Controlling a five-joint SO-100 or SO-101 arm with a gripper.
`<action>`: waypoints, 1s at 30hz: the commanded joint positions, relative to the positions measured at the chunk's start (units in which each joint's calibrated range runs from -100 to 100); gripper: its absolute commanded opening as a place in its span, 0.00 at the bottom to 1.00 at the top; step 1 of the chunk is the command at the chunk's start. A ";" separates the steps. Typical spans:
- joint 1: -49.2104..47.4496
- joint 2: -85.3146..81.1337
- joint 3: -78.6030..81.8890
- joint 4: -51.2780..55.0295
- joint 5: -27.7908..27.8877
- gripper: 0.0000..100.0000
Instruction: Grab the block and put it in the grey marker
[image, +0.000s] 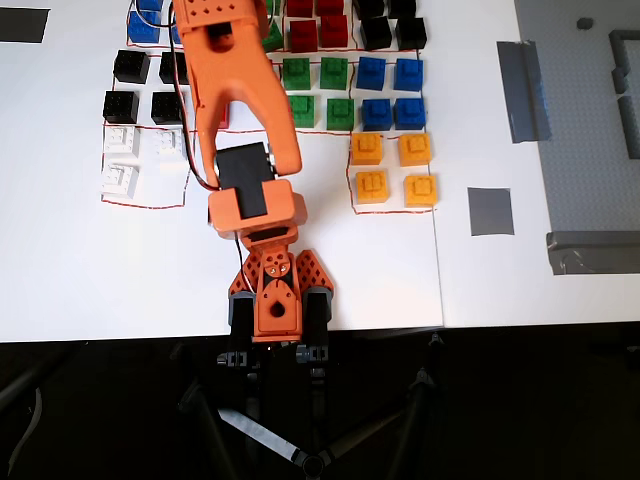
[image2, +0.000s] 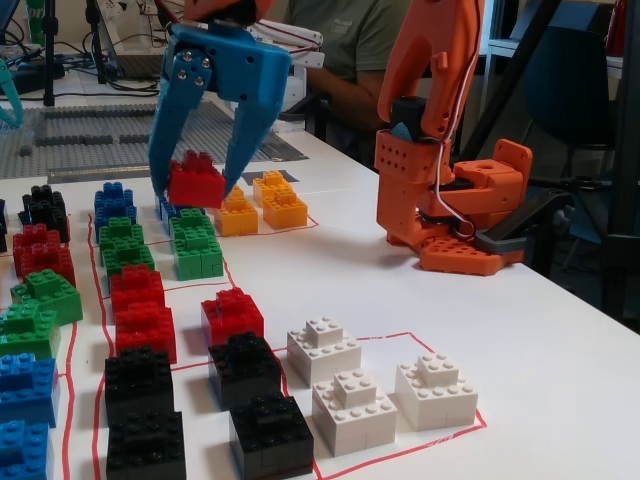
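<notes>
Block (image2: 196, 182), bright red with a raised stud on top, is the thing at stake, and it sits clamped between the two blue fingers of the tool (image2: 196, 190), lifted clear of the bricks below it in the fixed view.

Largest is the white desk (image: 80, 270), smooth and matte, with its near edge running along the bottom of the overhead view and a broad bare stretch in front of the brick field. On it, thin red lines box the bricks into groups. The orange arm (image: 235, 100) crosses the overhead view from the top down to its base (image: 275, 300) at the desk's edge, and it hides the tool and the block there, so from above I cannot tell just where the block hangs.

To the right in the overhead view lies a grey studded baseplate (image: 580, 120), with strips of grey tape (image: 525, 90) at its border. The grey marker (image: 490, 211), a flat plain square, lies on bare desk between the orange bricks (image: 393, 168) and the baseplate, with open room around it.

Smaller still are the bricks, glossy plastic with studs: white bricks (image2: 365, 390), black bricks (image2: 200, 410), green bricks (image2: 195, 245) and blue bricks (image: 390, 90).
</notes>
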 joint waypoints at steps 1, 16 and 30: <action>3.06 -8.71 -4.96 0.89 2.88 0.00; 30.43 -10.79 -1.78 0.48 18.85 0.00; 68.87 3.55 -4.68 -9.39 37.31 0.00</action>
